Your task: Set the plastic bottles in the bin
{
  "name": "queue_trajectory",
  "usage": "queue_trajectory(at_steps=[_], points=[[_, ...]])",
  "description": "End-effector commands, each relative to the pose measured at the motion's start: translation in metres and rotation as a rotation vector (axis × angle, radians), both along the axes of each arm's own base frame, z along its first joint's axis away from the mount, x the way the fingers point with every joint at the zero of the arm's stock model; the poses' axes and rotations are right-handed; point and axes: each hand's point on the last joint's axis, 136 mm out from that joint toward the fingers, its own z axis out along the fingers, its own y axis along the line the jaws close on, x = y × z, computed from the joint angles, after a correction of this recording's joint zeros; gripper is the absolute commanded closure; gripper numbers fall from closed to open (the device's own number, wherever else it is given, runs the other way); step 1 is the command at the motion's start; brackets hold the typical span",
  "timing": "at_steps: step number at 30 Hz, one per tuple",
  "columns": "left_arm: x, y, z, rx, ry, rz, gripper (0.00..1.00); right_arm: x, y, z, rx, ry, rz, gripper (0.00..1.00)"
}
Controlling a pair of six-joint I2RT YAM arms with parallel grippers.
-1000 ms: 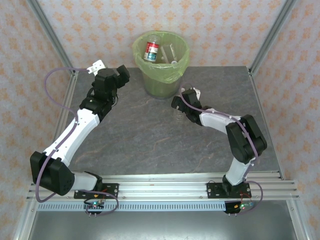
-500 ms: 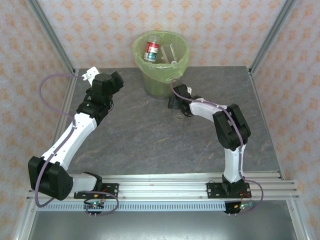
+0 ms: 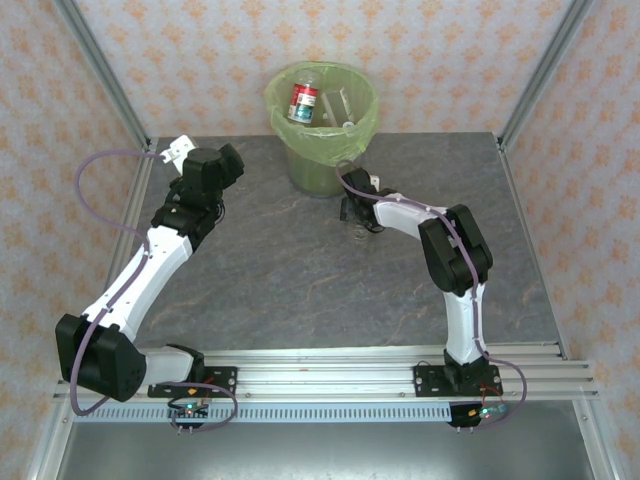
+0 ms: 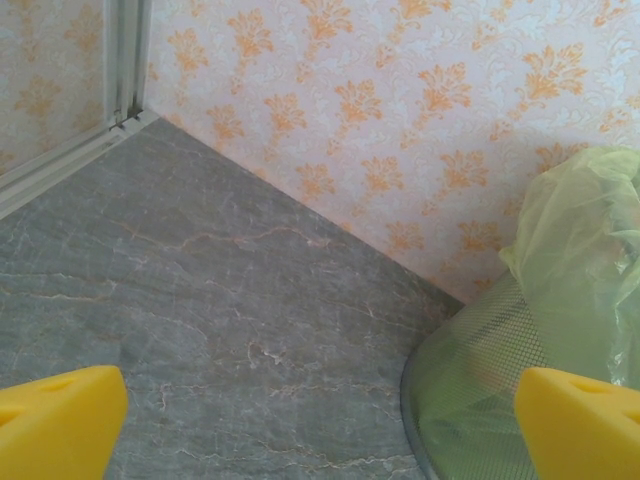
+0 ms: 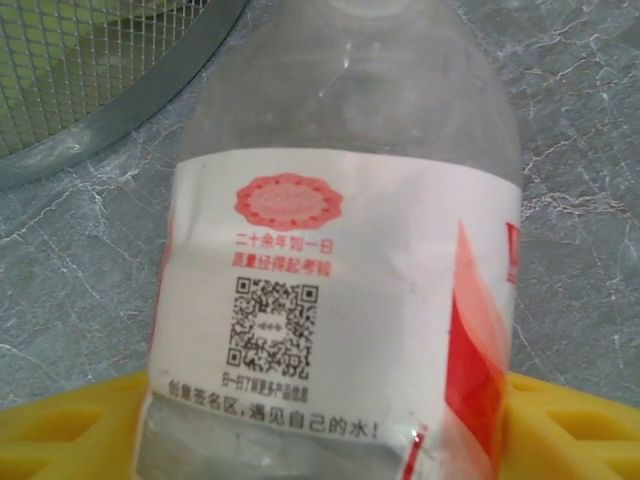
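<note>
**Right jaws.** In the right wrist view the two yellow fingers [image 5: 70, 430] sit on either side of a clear plastic bottle [image 5: 340, 130], hard up against its lower sides. We cannot tell whether they press on it or only flank it. The bottle's white label [image 5: 330, 300] faces the camera and carries a red seal, red print, a square code and a red swoosh at its right edge. The grey desk [image 5: 580, 200] shows behind it. We cannot make out whether the bottle stands or lies. Just past it, at upper left, are the mesh wall and base ring of the bin [image 5: 90, 90].

From above, the right arm [image 3: 455, 260] is bent sharply. Its wrist reaches the desk just in front of the bin, a little to the right.

**Left jaws.** They are wide apart with nothing between them. The left wrist view has the yellow fingertips [image 4: 55, 420] in the bottom corners, with bare grey stone between them. The bin's mesh and green bag [image 4: 580, 260] are at the right. From above, the left arm [image 3: 150, 260] stretches up the left side of the desk. Its wrist is near the bin but apart from it.

**Bin.** It stands at the far middle edge of the desk, against the patterned wall [image 3: 180, 60]. Inside we see a red-labelled bottle [image 3: 303, 101] and at least one more see-through bottle [image 3: 336, 103] beside it.

A purple cable [image 3: 95, 175] loops off the left arm.
</note>
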Motion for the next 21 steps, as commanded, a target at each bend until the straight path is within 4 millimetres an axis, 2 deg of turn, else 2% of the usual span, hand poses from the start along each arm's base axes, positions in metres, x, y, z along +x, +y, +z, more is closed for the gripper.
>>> queue_trajectory(at_steps=[1,7,14,21], points=[[-0.006,0.012,-0.005,0.007,0.014,0.052,0.00,-0.004,-0.013,-0.003,-0.069,0.000,-0.017,0.30],[-0.005,0.013,-0.008,0.000,0.020,0.058,0.00,-0.008,-0.017,0.009,-0.043,-0.056,-0.028,0.37],[-0.004,0.013,-0.009,-0.005,0.024,0.061,0.00,-0.017,-0.031,0.020,-0.037,-0.125,-0.077,0.43],[-0.001,0.011,-0.011,-0.017,0.028,0.052,0.00,-0.026,-0.038,0.041,0.018,-0.193,-0.123,0.48]])
